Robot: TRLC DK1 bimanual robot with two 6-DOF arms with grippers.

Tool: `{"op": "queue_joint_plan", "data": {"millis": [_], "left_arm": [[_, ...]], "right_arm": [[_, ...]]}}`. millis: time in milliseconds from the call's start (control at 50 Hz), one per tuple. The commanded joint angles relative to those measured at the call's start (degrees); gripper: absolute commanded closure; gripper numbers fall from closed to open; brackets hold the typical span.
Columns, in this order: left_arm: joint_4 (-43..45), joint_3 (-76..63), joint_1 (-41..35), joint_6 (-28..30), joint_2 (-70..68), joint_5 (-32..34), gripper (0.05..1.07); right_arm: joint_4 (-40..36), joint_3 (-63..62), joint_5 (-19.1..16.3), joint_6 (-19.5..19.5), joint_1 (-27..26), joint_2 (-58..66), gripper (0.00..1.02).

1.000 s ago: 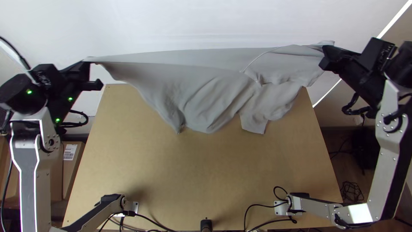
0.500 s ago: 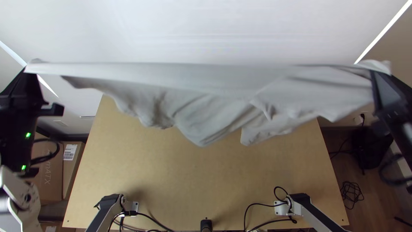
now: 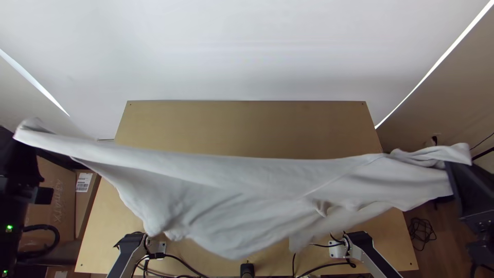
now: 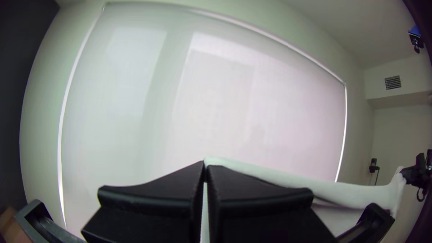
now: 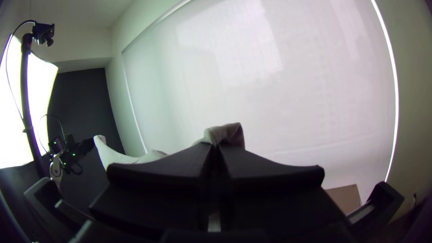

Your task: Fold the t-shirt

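T-shirt (image 3: 226, 201): one | left hand (image 3: 24, 145) + right hand (image 3: 451, 166): two, both clamped on T-shirt | table (image 3: 247, 126): one

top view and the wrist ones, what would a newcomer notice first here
First, the light grey t-shirt, stretched in a long band across the top view above the wooden table, its lower part hanging loose. Next, the grippers gripping it at opposite ends: the left at the top view's left edge, the right at its right edge. Behind, a big pale blind fills much of both wrist views.
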Motion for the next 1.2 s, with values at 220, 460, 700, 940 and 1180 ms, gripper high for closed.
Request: {"op": "queue_joint_plan", "data": {"millis": [220,460,700,940,1180], "left_arm": [[-5.64,-20.17,-1.21,-4.13,-7.12,6.05,1.05],[-4.15,-38.10,-3.14,-2.99,-7.47,9.39,1.05],[4.20,-45.83,-3.67,-0.70,1.49,9.74,1.05],[12.55,-45.65,-3.67,1.41,17.58,10.80,1.05],[22.13,-41.08,-2.79,2.20,35.42,10.80,1.05]], "right_arm": [[0.17,-29.49,-1.75,3.54,1.07,-6.22,1.00],[12.56,-51.55,-1.67,4.42,3.36,-6.31,1.00],[27.32,-62.45,-1.31,4.42,3.01,2.22,1.00],[38.66,-62.45,-0.96,4.33,0.90,19.36,1.00],[46.05,-56.38,0.18,4.07,-0.16,37.90,1.00]]}}
